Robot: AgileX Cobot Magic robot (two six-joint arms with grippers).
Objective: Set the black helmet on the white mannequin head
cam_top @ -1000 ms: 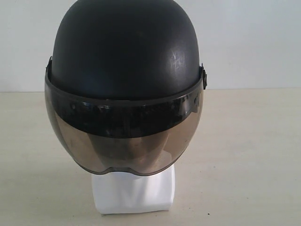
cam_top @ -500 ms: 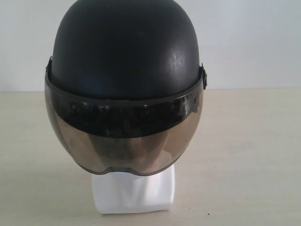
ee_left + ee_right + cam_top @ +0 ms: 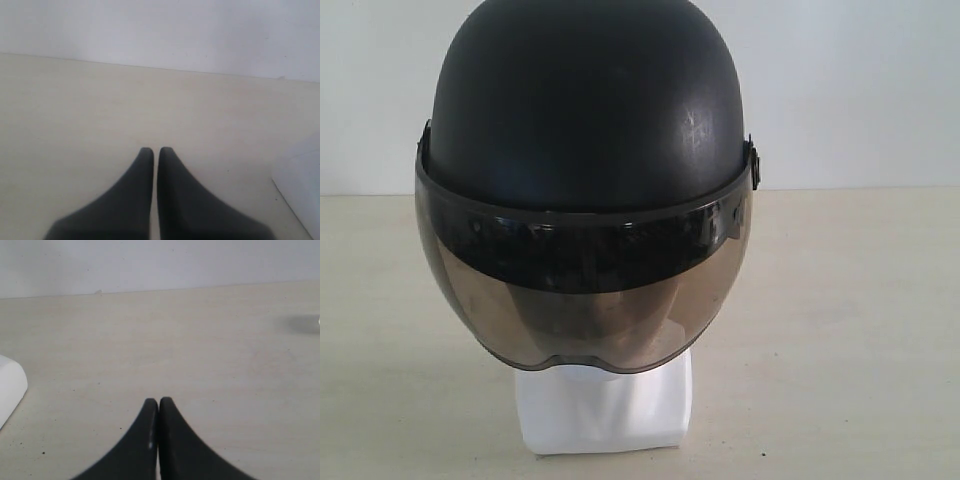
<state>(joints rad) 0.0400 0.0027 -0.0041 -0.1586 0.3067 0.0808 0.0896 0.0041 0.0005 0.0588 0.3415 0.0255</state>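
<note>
Status: black helmet (image 3: 585, 110) seated on white mannequin head (image 3: 605, 415); both my pincers clenched, empty.
Exterior view: the helmet covers the head completely, its tinted visor (image 3: 585, 310) down over the face, and only the blocky neck base shows below it, standing on the pale table (image 3: 840, 330); neither pincer appears. Left wrist view: my left pincer (image 3: 155, 150) has its fingers drawn together to a hairline slit, grasping nothing, above bare tabletop, near a white corner (image 3: 300, 185). Right wrist view: my right pincer (image 3: 158, 400) has its fingertips touching, grasping nothing, near a white edge (image 3: 10, 385).
</note>
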